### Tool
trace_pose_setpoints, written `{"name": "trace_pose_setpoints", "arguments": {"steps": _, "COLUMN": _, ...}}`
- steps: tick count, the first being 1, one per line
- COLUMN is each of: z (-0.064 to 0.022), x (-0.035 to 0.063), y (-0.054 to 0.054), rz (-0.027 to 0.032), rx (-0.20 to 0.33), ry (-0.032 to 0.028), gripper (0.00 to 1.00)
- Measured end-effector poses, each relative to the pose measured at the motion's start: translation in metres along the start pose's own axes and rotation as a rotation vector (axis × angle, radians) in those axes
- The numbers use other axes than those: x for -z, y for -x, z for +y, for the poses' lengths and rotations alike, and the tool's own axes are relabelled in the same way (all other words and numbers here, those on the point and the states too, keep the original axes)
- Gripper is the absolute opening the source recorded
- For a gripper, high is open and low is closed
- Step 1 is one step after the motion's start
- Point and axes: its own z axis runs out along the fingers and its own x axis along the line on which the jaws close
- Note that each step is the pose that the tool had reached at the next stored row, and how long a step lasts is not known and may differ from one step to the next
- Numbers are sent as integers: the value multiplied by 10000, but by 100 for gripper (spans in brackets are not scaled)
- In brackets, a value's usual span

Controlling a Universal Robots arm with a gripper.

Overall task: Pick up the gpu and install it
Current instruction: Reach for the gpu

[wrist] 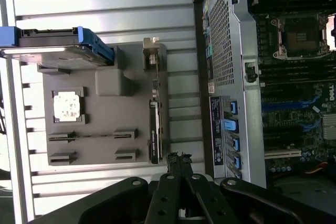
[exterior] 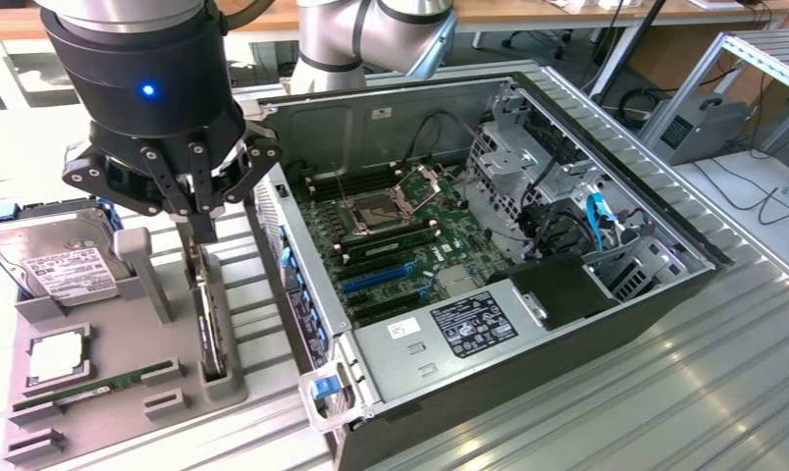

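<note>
The gpu [exterior: 211,319] stands on its long edge in a slot of the grey holder tray [exterior: 120,417], left of the open computer case in the exterior view. It is a thin dark card; the wrist view shows the gpu [wrist: 156,129] edge-on with its silver bracket [wrist: 151,56] at the far end. My gripper [exterior: 201,234] hangs well above the card's top edge, a little to the case side. In the wrist view the gripper [wrist: 178,157] has its fingertips pressed together, shut, with nothing between them.
The tray also holds a silver hard drive [exterior: 54,260], a processor chip [exterior: 57,355] and a green memory stick [exterior: 93,390]. The open case [exterior: 368,378] lies on its side beside the tray, its motherboard [exterior: 394,235] and blue expansion slots [exterior: 382,278] exposed.
</note>
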Motion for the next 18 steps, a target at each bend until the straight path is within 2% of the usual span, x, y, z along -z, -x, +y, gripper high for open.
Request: {"name": "trace_pose_setpoints", "arguments": {"steps": 18, "z": -10, "x": 3, "y": -99, "rz": 0, "rx": -1, "ry": 0, "gripper": 11}}
